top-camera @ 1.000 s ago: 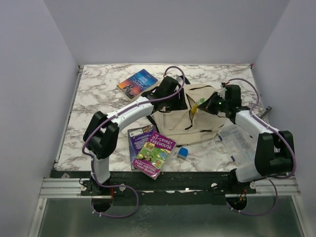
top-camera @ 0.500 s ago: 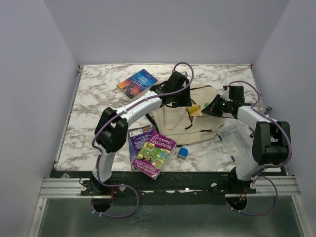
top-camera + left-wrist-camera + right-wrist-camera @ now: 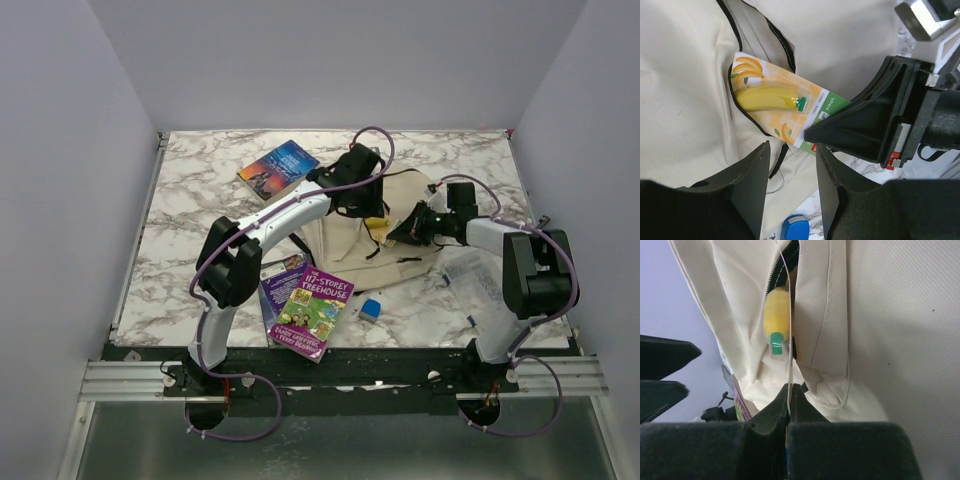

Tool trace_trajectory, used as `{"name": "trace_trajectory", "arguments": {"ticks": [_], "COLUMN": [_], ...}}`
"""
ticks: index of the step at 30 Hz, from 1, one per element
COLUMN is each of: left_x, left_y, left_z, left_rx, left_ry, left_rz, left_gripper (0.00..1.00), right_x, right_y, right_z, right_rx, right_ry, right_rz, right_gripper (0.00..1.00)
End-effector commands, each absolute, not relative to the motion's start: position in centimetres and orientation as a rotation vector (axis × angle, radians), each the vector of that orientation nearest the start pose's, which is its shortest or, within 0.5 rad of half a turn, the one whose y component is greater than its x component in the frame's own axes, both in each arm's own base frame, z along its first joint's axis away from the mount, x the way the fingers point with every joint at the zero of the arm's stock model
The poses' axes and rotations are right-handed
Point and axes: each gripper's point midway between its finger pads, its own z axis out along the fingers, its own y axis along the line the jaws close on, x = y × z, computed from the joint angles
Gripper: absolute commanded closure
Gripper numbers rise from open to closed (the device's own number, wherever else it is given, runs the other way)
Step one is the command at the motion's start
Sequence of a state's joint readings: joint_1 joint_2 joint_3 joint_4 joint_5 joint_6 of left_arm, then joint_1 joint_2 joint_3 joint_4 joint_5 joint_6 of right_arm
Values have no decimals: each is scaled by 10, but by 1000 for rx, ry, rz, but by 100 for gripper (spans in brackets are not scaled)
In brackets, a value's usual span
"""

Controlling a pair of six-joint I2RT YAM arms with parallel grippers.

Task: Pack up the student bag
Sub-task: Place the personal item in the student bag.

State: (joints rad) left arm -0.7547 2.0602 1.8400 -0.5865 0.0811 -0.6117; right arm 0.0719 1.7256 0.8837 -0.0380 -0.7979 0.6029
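So, desk (image 3: 180, 200): marble top, both arms reach toward its middle.
student bag (image 3: 340, 240): cream, lies flat mid-desk, a bit toward the right edge, zip opening facing up.
left gripper (image 3: 791, 150): jaws apart, nothing between them, hovers over the bag just beside the banana card.
right gripper (image 3: 788, 390): pinched shut on the banana card's edge.
books: Treehouse book (image 3: 313, 312) at the near edge, overlapping a purple book (image 3: 275, 280); blue book (image 3: 278, 168) near the far edge, left of the bag.
clear box (image 3: 480, 285): by the right edge, near side.
banana card (image 3: 772, 97): partly inside the bag's zip opening, most of it still out.
blue block (image 3: 370, 309): near edge, between Treehouse book and clear box.
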Motion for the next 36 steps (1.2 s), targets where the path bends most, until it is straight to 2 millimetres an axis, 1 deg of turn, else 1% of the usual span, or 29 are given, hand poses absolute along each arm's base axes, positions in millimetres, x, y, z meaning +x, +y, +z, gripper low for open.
{"name": "trace_trajectory", "arguments": {"ticks": [1,2,3,4,5,6,9,10,11,12,13,14,15,16,17,18,19,20,21,22,23,24,26,28,32,36], "left_x": [368,368,368,368,369,370,375,378,379,380,381,382,382,382,381,381,383,385,389,392,395,396,398,401,405,396], "left_y": [-393,-393,-392,-392,-392,-391,-388,-387,-388,-389,-389,-390,-392,-393,-393,-393,-392,-391,-389,-389,-388,-387,-389,-389,-387,-396], "left_z": [144,145,144,144,144,144,148,150,152,153,154,155,154,154,153,151,149,146,142,139,133,126,122,119,113,99], "left_rx": [240,248,253,258,263,261,235,230,233,239,244,253,266,273,276,278,278,277,274,269,255,241,213,179,115,92], "left_ry": [2517,2514,2514,2515,2516,2517,2525,2526,2528,2528,2528,2524,2525,2527,2531,2533,2534,2531,2530,2535,2553,2582,2605,2606,2600,2648], "left_rz": [-646,-645,-642,-641,-641,-643,-691,-712,-738,-757,-769,-773,-781,-791,-793,-790,-776,-752,-722,-702,-675,-645,-603,-558,-486,-512], "left_gripper": [59,59,60,60,60,60,59,57,56,55,53,52,51,51,51,51,52,52,53,56,58,60,60,60,55,54], "right_x": [357,358,359,356,350,347,332,328,326,325,329,331,334,339,343,347,356,357,367,367,373,374,377,376,373,371], "right_y": [166,163,163,167,169,173,178,179,179,179,171,169,167,166,164,160,153,144,128,116,104,95,84,81,85,87], "right_z": [99,105,113,123,128,138,152,154,161,162,163,161,154,148,139,129,126,114,115,111,116,119,126,131,140,150], "right_rx": [318,334,352,350,389,361,385,398,393,416,443,449,472,447,478,474,464,469,444,469,458,461,449,446,420,389], "right_ry": [2350,2324,2282,2231,2202,2146,2057,2035,2000,1989,1961,1959,1988,2015,2069,2134,2180,2267,2288,2329,2322,2332,2338,2329,2304,2279], "right_rz": [1339,1357,1417,1516,1617,1696,1879,1924,1960,1991,1982,1963,1932,1872,1800,1696,1551,1392,1202,1074,963,896,815,789,813,830], "right_gripper": [99,100,99,99,99,99,100,100,99,100,99,99,99,99,99,100,99,99,99,100,99,99,99,99,100,100]}}
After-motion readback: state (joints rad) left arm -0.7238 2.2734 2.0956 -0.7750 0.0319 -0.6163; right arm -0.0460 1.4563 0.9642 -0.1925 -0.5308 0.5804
